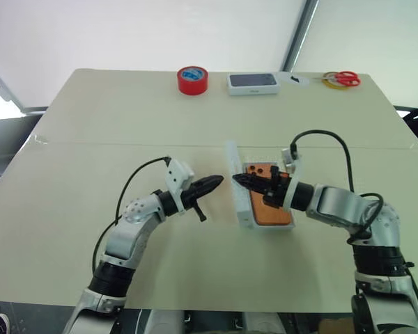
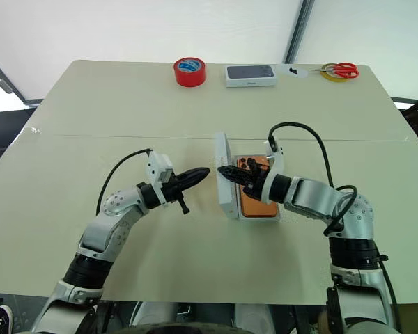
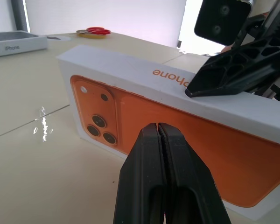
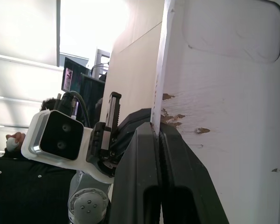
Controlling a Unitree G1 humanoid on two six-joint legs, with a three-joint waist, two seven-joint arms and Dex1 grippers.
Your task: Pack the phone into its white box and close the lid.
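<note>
With both pincers pinched shut, left point(image 2: 202, 171) and right point(image 2: 225, 170), I'd just nudge the lid point(image 2: 225, 182) down squarely over the box point(image 2: 259, 213).

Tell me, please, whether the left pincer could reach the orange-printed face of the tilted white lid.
Probably yes: the left pincer, shut, points at the lid, with nothing between them; the right pincer sits on its upper edge.

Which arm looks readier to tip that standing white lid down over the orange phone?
Probably the right. The right gripper, shut, rests on the upper edge of the lid beside the phone, so it could pull it over. The left gripper, also shut, points at the lid's outer face without touching.
</note>
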